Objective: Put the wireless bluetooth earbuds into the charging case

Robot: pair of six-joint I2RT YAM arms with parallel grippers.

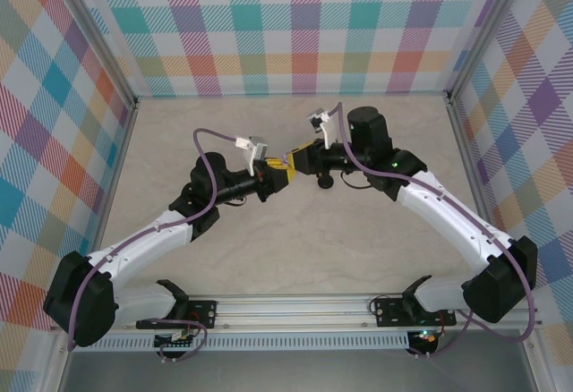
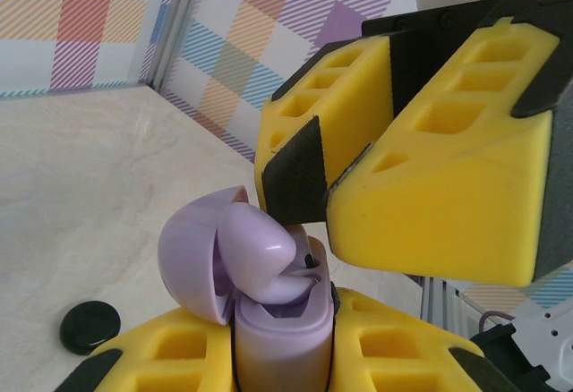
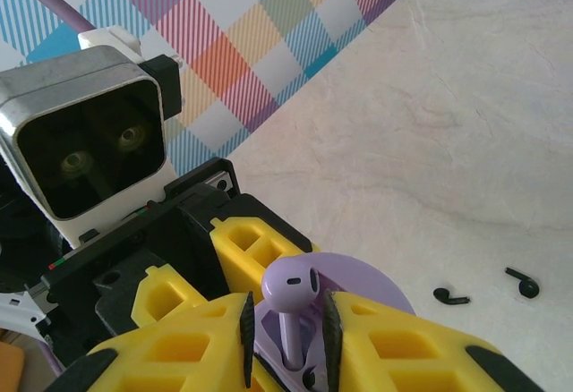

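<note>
Above the worktop (image 1: pixel 358 258), left jaws clamp the open lilac case (image 2: pixel 282 343); right jaws are part open around a lilac earbud (image 3: pixel 291 286), stem entering the case. Next, I judge: seat squarely, then withdraw.

Between your right gripper's (image 3: pixel 288 328) yellow, black-padded fingers (image 3: pixel 188 347) you have a pale lilac earbud (image 3: pixel 294 286), with a lilac case (image 3: pixel 369 281) just behind it. To the gripper's right, two black earbuds (image 3: pixel 451 298) lie on the cream, faintly veined tabletop (image 3: pixel 466 123); the walls (image 3: pixel 269 34) are pastel plaid.
</note>
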